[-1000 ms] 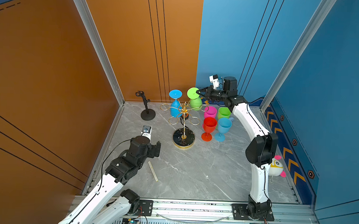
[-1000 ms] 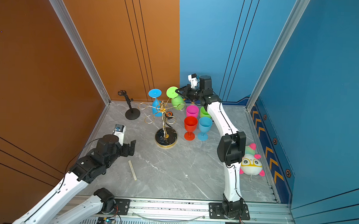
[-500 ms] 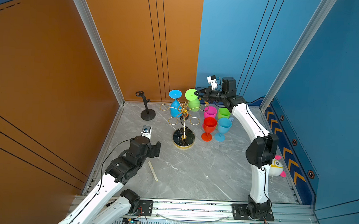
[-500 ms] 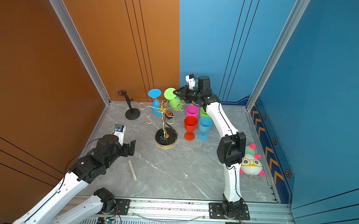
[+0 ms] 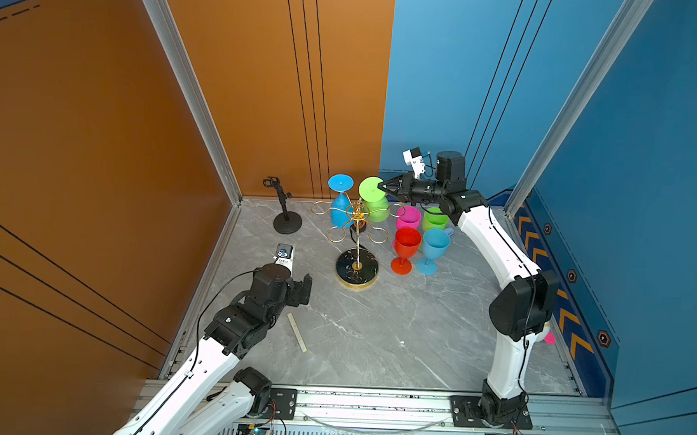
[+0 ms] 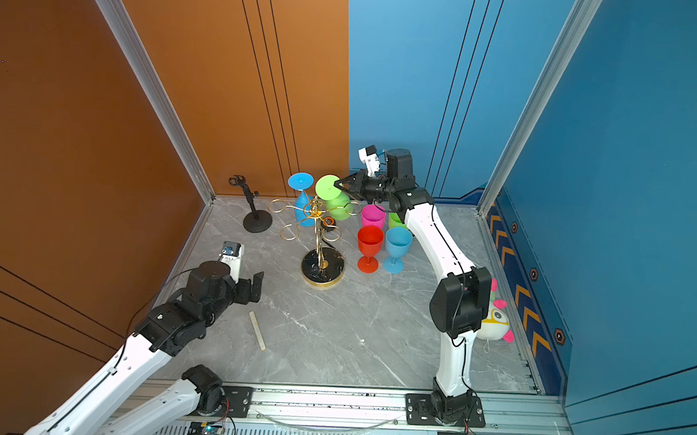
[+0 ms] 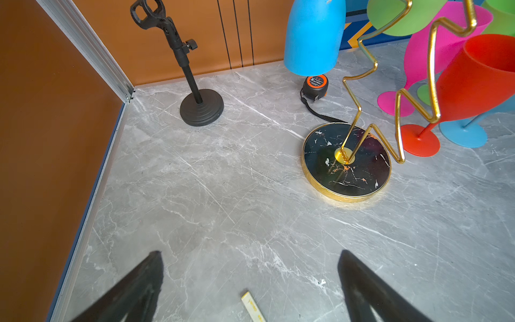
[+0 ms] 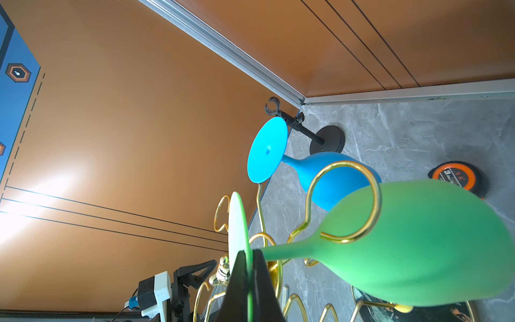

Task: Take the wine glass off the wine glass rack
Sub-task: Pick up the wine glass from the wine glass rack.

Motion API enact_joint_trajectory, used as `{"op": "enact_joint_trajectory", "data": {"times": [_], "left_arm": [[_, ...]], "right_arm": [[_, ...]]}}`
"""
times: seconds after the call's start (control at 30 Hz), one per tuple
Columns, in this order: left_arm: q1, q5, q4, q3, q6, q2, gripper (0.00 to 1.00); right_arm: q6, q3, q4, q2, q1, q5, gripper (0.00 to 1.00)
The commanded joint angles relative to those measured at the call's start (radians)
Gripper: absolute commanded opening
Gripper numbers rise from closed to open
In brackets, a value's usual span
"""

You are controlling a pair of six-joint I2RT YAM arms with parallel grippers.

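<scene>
So the green wine glass (image 5: 377,211) hangs upside down on the wine glass rack (image 5: 357,243), on the ring at about 1 o'clock from the pole, tipped a bit. The right gripper (image 5: 382,186) comes in from 3 o'clock and is pinched tight on the edge of the glass's foot disc. The right wrist view nails it: both fingers (image 8: 263,281) squeeze the thin rim, and a gold loop lies across the narrow end of the bowl. Can't tell whether the stem sits inside that loop.

It's crowded around there. A blue wine glass (image 5: 340,210) hangs on the next ring at 11 o'clock, just beside the green one. At 3 o'clock of the rack's base stand a red glass (image 5: 407,239) and a light-blue glass (image 5: 435,242), with a pink glass (image 5: 408,218) and a second green glass (image 5: 433,220) behind them, right under the arm. A black stand (image 5: 287,222) sits at 10 o'clock.

The left gripper (image 7: 250,253) is low at 8 o'clock, jaws spread wide, nothing in them, with a ruler strip (image 5: 296,332) near it.

The left wrist view shows a tape measure (image 7: 316,85) behind the base; from above it's just an orange scrap. A plush toy (image 6: 494,322) shows in a top view behind the right elbow.
</scene>
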Motion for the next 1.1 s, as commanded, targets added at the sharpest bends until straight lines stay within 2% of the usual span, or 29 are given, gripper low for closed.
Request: {"op": "enact_joint_trajectory", "data": {"times": [0.0, 0.57, 0.83, 1.07], "left_arm": [[0.013, 0.017, 0.011, 0.012, -0.013, -0.009, 0.98], [0.016, 0.034, 0.014, 0.012, -0.015, -0.005, 0.98], [0.019, 0.102, 0.046, 0.0, -0.006, -0.026, 0.98], [0.02, 0.202, 0.074, -0.006, 0.002, -0.031, 0.98]], "right_arm": [[-0.033, -0.021, -0.006, -0.051, 0.0, -0.025, 0.0], [-0.08, -0.097, -0.04, -0.146, -0.06, -0.004, 0.0], [-0.166, -0.107, -0.132, -0.208, -0.109, 0.048, 0.0], [-0.25, -0.145, -0.219, -0.326, -0.161, 0.097, 0.0]]}}
